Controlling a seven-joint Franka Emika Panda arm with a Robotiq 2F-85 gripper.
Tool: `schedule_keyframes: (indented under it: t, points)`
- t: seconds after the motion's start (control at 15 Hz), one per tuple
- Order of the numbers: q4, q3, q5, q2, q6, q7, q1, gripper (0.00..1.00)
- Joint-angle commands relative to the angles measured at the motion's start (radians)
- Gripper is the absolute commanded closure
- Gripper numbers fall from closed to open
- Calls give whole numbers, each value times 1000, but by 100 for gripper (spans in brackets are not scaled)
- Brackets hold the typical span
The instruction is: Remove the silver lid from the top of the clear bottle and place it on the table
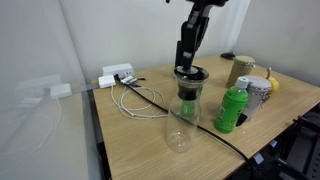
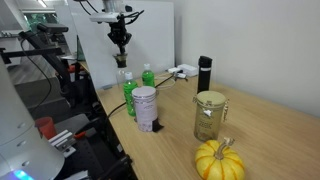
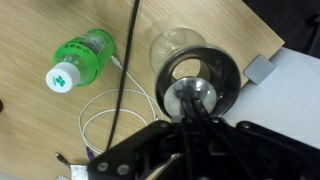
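Note:
The clear bottle point(image 1: 183, 118) stands upright on the table point(image 1: 130, 140), with its dark collar point(image 1: 190, 76) at the neck. In the wrist view the silver lid point(image 3: 178, 92) is over the dark collar point(image 3: 222, 66), above the bottle. My gripper point(image 1: 190, 66) points straight down above the bottle's top. Its fingers point(image 3: 192, 104) are drawn together at the middle of the lid. The lid is held above the bottle. The gripper also shows above the bottle point(image 2: 124, 76) in an exterior view point(image 2: 120, 45).
A green bottle point(image 1: 232, 108) point(image 3: 78, 58) stands close beside the clear bottle. A silvery-white can point(image 1: 259, 94), a glass jar point(image 1: 240, 68) and a yellow pumpkin point(image 2: 218, 160) stand beyond it, with a slim black cylinder point(image 2: 204, 72). A white cable loop point(image 1: 140, 100), a black cable point(image 3: 125, 60) and a power strip point(image 1: 117, 75) lie on the table.

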State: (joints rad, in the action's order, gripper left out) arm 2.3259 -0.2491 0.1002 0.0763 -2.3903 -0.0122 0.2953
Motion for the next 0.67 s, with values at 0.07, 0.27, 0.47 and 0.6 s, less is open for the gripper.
schedule_keyframes:
  t: [0.07,0.27,0.47,0.6]
  points:
    - [-9,2,-32,22,14,13,-22,99]
    - [-11,11,-35,53,7,15,-34,99]
    - [-6,23,-39,92,-2,20,-49,99]
    - [2,33,-65,114,-14,35,-68,99]
